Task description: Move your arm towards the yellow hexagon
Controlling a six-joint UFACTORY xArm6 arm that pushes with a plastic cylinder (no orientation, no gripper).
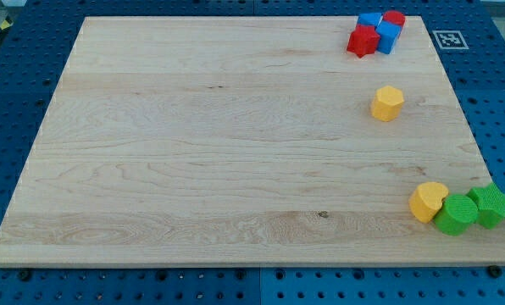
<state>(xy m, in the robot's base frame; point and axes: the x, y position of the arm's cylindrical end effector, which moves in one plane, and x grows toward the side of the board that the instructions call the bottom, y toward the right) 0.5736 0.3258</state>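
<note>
My tip does not show anywhere, but it is already low, close to the height of the worktop. There is no claw to see, so I cannot tell its state. The yellow hexagon [387, 102] sits alone on the worktop [193, 152], below the red and blue blocks [376, 32] and well above the yellow heart-like block [427, 201] with its two green blocks [472, 208]. To the hexagon's left the wood lies bare; its right edge is near.
</note>
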